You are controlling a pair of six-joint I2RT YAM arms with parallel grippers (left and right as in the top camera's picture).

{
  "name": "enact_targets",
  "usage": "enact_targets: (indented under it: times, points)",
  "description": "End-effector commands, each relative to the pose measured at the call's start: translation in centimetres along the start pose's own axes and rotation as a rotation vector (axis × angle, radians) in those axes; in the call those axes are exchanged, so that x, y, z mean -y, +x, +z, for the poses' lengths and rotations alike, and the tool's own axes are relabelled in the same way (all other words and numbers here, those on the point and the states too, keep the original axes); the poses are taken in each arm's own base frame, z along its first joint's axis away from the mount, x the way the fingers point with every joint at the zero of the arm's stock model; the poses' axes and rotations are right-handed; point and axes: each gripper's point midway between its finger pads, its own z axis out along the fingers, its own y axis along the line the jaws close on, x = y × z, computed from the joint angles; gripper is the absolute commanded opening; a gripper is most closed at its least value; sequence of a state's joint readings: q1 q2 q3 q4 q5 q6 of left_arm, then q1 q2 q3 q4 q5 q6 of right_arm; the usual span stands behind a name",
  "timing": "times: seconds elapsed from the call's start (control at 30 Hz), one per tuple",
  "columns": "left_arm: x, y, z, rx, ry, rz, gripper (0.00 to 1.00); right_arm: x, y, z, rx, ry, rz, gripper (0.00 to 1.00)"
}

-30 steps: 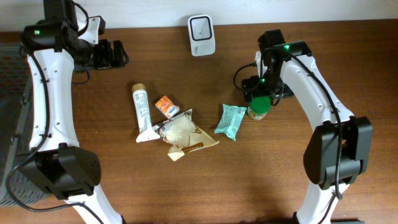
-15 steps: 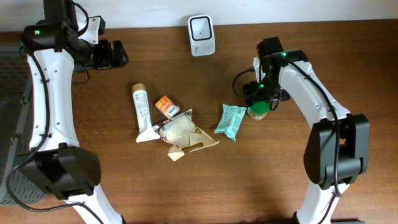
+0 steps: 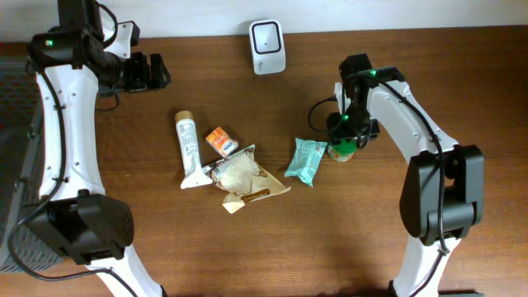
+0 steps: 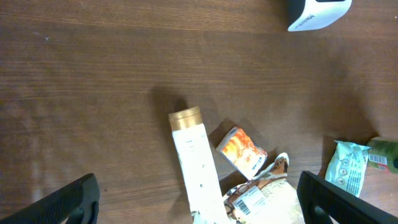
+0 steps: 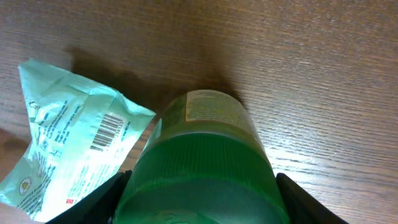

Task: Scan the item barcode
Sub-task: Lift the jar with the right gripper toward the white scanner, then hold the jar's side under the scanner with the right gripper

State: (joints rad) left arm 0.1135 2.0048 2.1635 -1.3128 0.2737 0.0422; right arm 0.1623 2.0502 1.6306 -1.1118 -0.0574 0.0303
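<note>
Right wrist view: green-lidded round plastic jar (image 5: pixel 200 121) between right gripper (image 5: pixel 200 194) fingers; clamped or not, cannot tell.
Left gripper (image 4: pixel 202 200): spread wide.

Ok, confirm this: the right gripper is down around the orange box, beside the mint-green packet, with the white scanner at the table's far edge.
No. The right gripper is around the green-lidded jar, not the orange box, as the right wrist view shows. The jar does sit beside the mint-green packet, and the white scanner is at the far edge.
</note>
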Motion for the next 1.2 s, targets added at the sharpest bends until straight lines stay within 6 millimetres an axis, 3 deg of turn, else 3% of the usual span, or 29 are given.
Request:
enact_targets:
  times: [0.0,0.1,0.17,0.23,0.3,0.37,0.4,0.47,0.67,0.8,0.87,0.93,1.0,1.1,1.17]
  points:
    - [0.1,-0.1,-0.3,0.009,0.009,0.016,0.99,-1.7,-1.1,-2.5,0.021,-0.106,0.015,0.57]
    - [0.1,-0.1,-0.3,0.009,0.009,0.016,0.99,-4.0,-2.8,-7.1,0.104,-0.227,-0.014,0.57]
    - [0.1,-0.1,-0.3,0.009,0.009,0.016,0.99,-7.1,-4.1,-11.7,0.208,-0.396,-0.104,0.57]
    - [0.1,-0.1,-0.3,0.009,0.009,0.016,0.99,-11.6,-5.6,-17.5,0.368,-0.671,-0.267,0.57]
    - [0.1,-0.1,-0.3,0.009,0.009,0.016,0.99,-14.0,-6.5,-21.4,0.476,-0.853,-0.351,0.57]
    - [0.1,-0.1,-0.3,0.009,0.009,0.016,0.99,-16.1,-6.6,-25.3,0.538,-1.068,-0.411,0.57]
    - [0.1,-0.1,-0.3,0.009,0.009,0.016,0.98,-17.2,-5.5,-28.1,0.555,-1.236,-0.495,0.57]
    - [0.1,-0.1,-0.3,0.009,0.009,0.016,0.99,-17.7,-4.0,-30.8,0.534,-1.402,-0.564,0.57]
    - [0.1,-0.1,-0.3,0.009,0.009,0.016,0.99,-14.8,-4.6,-31.3,0.499,-1.428,-0.443,0.57]
    - [0.1,-0.1,-0.3,0.009,0.009,0.016,0.99,-14.8,-5.4,-30.3,0.515,-1.364,-0.417,0.57]
    - [0.1,-0.1,-0.3,0.009,0.009,0.016,0.99,-15.0,-7.0,-28.1,0.538,-1.212,-0.355,0.56]
    - [0.1,-0.1,-0.3,0.009,0.009,0.016,0.99,-14.8,-9.3,-24.6,0.572,-0.961,-0.273,0.57]
    - [0.5,-0.1,-0.2,0.007,0.013,0.023,0.99,-13.1,-12.3,-21.2,0.65,-0.616,-0.204,0.57]
    - [0.8,-0.1,-0.1,0.006,0.016,0.029,0.99,-11.3,-15.9,-18.9,0.769,-0.24,-0.207,0.57]
    - [0.8,-0.1,-0.1,0.006,0.015,0.028,0.99,-11.7,-17.8,-18.1,0.836,-0.127,-0.283,0.57]
